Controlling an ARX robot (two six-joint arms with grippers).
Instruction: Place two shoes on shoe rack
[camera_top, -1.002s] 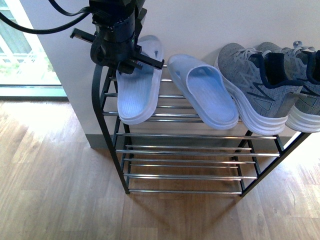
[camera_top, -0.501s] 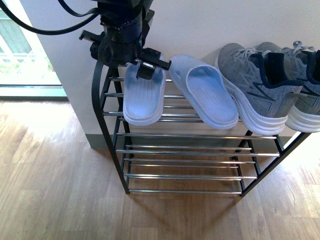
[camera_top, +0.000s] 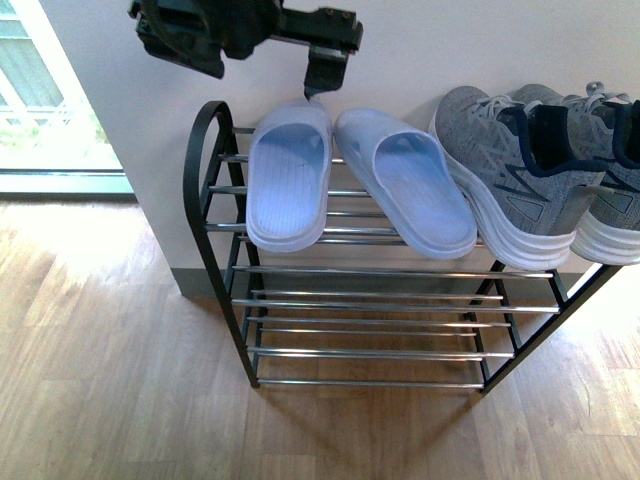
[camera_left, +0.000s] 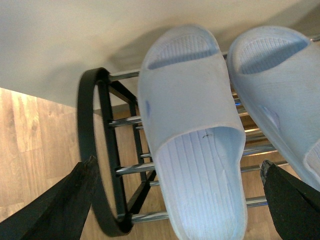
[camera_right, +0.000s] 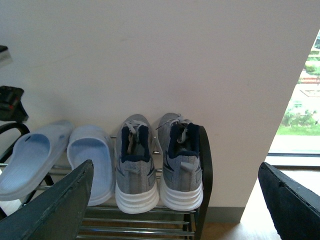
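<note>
Both grey sneakers sit on the top tier of the shoe rack (camera_top: 214, 190), toes to the wall and white heels hanging just over the front rods. The left sneaker (camera_top: 505, 175) and the right sneaker (camera_top: 610, 170) stand side by side, soles touching, pressed up to the rack's right-hand end; the right one runs out of the front view. From the right wrist view they stand upright, navy collars facing out, hard against the black frame at that end.

Further toward the left end of that same tier lie two pale blue slides. The slide by the sneakers (camera_top: 410, 180) is angled, its heel swinging toward the left sneaker's sole. The slide at the left end (camera_top: 290, 180) lies straighter, just inside the curved black frame, and the two slides touch near their toes. The lower tiers show bare chrome rods.

The left end effector (camera_top: 322, 55) hangs above the left-end slide, clear of it, touching nothing. In the left wrist view its dark fingers (camera_left: 60, 205) stand spread wide on either side of that slide, nothing between them. The right end effector (camera_right: 175, 210) is back from the rack, its fingers (camera_right: 50, 205) likewise spread wide and empty, facing the sneakers.
</note>
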